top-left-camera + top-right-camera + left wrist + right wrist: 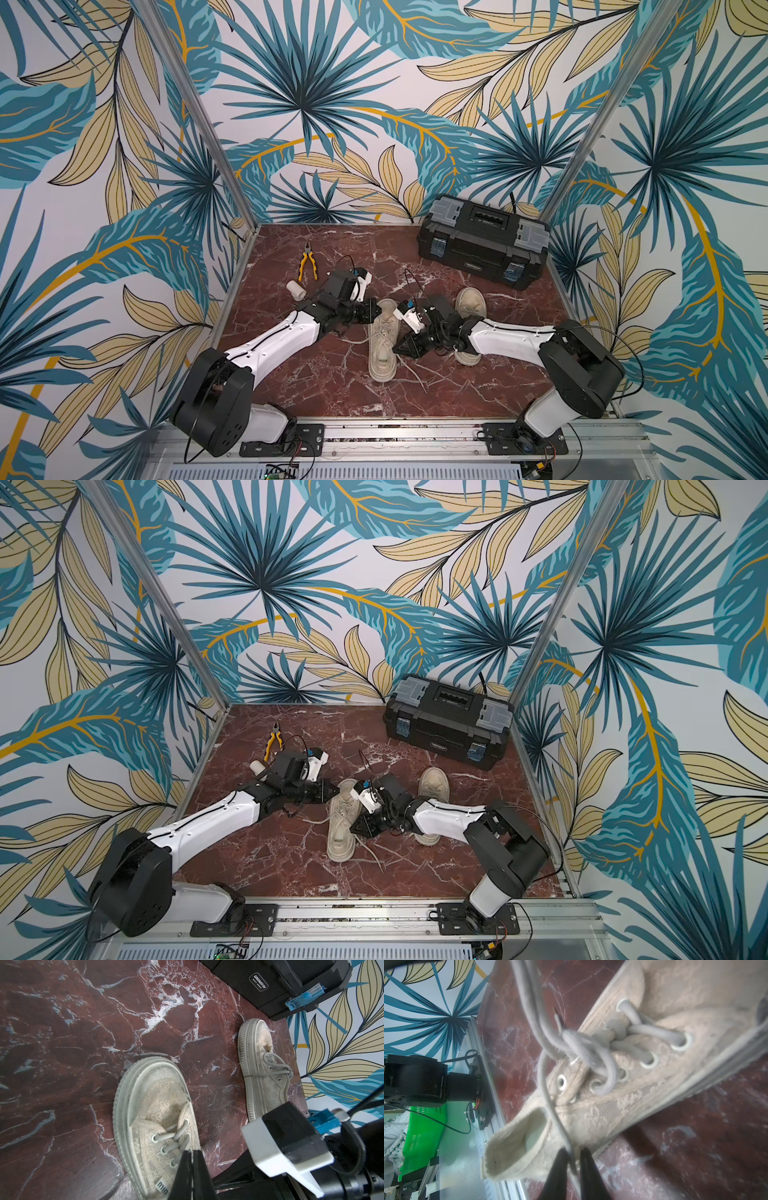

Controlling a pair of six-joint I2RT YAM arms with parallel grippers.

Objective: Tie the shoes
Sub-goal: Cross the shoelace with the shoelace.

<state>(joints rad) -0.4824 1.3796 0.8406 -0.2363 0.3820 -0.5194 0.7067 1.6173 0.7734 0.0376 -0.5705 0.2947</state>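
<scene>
Two worn beige lace-up shoes stood on the red marble worktop (pixel 316 382), both with toes toward the back edge. The middle shoe (pixel 381 353) sat near the centre. The second shoe (pixel 471 302) stood nearer the right edge, its middle hidden under the right arm.

The left gripper (pixel 190 1153) hovered over the middle shoe's eyelet row near the toe, its jaws pressed together with nothing visible between them. The right gripper (pixel 573 1156) hung beside that shoe's heel opening with its jaws slightly apart. A lace strand (pixel 548 1093) ran from a loose crossed knot (pixel 583 1047) over the eyelets down between its fingertips (pixel 560 1161); it could not be told whether they touched it.

In both top views, loose lace ends trailed off the middle shoe toward the left edge and the front edge.

A black toolbox (pixel 482 243) filled the back right corner. Yellow-handled pliers (pixel 307 262) lay near the back left corner, with a small white cylinder (pixel 296 289) by the left edge.
</scene>
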